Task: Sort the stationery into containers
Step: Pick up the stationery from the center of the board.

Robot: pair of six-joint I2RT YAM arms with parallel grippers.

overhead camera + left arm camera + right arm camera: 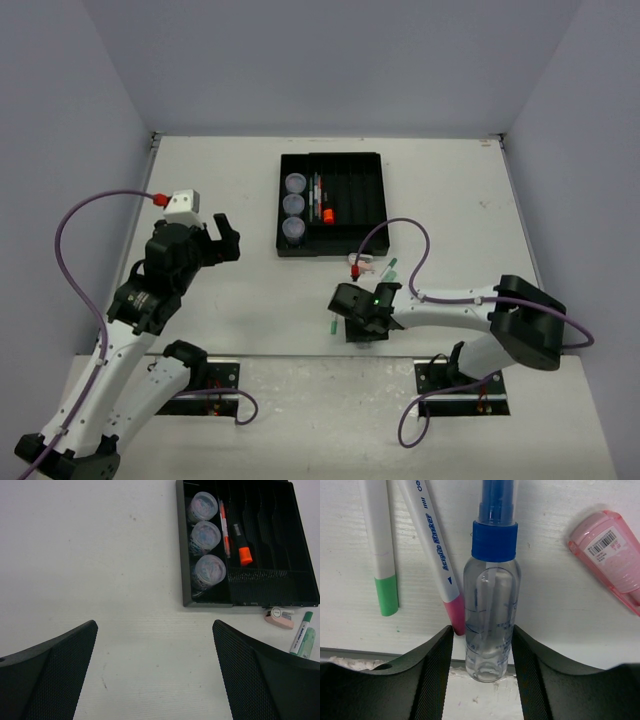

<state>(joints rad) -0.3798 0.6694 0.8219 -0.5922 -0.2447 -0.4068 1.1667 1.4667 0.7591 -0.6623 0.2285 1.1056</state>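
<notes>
Clear plastic with a blue cap, a small bottle point(491, 610) lay on the white surface point(100, 555) directly between the fingers of the right gripper point(482, 635). That gripper stood half open astride the bottle's base, with a sliver of gap at one finger. A pink-tipped marker point(437, 555) and a green-tipped marker point(382, 555) lay just beside the bottle, and a pink eraser point(612, 555) lay near. The left gripper point(155, 645) hung wide open and empty, short of the black tray point(183, 555).

This looks like a robot lab. A white table point(450, 200) sits inside plain grey walls point(330, 60) at the top and sides. A left arm point(112, 385) and a right arm point(450, 302) are bolted along the bottom, with purple cables point(60, 240) looping off.
</notes>
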